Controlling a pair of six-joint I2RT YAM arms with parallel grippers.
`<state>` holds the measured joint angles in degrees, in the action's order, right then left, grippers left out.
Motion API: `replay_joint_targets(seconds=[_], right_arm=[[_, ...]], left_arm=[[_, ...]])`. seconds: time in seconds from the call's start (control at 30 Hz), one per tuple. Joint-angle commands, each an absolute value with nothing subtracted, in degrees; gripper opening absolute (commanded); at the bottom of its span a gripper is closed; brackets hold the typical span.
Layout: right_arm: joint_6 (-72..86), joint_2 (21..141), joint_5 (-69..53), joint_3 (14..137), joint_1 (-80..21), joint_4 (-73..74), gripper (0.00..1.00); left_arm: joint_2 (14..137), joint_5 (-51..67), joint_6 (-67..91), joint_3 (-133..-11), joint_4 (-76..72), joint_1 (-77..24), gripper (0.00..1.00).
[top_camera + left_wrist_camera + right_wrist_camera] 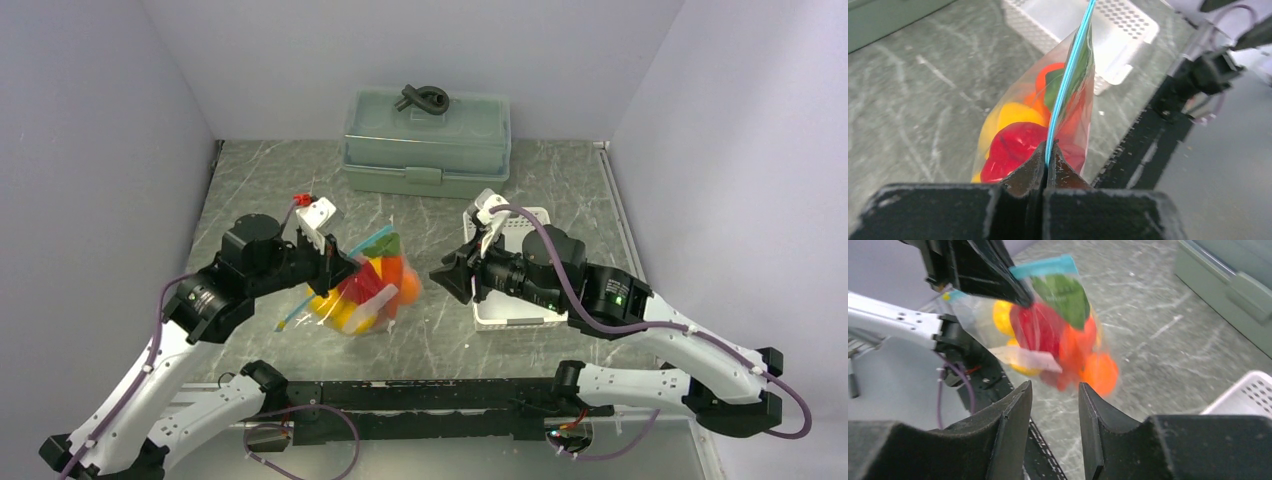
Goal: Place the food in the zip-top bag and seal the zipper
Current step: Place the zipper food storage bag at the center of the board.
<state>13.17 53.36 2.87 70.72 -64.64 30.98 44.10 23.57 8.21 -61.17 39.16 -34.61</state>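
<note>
The clear zip-top bag (368, 292) hangs from my left gripper (346, 268), left of the table's middle. The food (1013, 147) is inside it: red, yellow, orange and green pieces. In the left wrist view my left gripper (1050, 150) is shut on the zipper (1068, 85), the teal-blue strip, which runs straight away from the jaws. My right gripper (441, 276) is a little to the right of the bag and apart from it. In the right wrist view it (1055, 390) is open with nothing between its fingers, and the bag (1053, 335) hangs blurred ahead of it.
A white lattice basket (510, 312) lies under my right arm, right of the bag. A grey-green lidded box (425, 145) stands at the back wall. A black rail (420, 395) runs along the table's near edge.
</note>
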Motion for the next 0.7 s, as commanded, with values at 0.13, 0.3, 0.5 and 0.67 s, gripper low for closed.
replay_joint_targets(seconds=[0.13,0.3,0.5,0.67], right_arm=[[15.8,48.0,14.8,64.4,-64.7,32.3,0.44],[17.5,45.2,13.2,59.7,-64.6,29.4,0.43],[18.5,44.7,13.5,57.8,-64.6,29.4,0.43],[19.6,43.9,12.2,56.0,-64.6,28.4,0.45]], left_arm=[[47.5,1.0,4.9,-66.1,37.1,-34.4,0.00],[51.4,-8.3,0.8,-65.9,33.8,-34.4,0.00],[59.1,-17.4,-6.1,-68.9,31.0,-34.4,0.00],[64.9,-26.8,-12.5,-69.7,26.3,-34.4,0.00]])
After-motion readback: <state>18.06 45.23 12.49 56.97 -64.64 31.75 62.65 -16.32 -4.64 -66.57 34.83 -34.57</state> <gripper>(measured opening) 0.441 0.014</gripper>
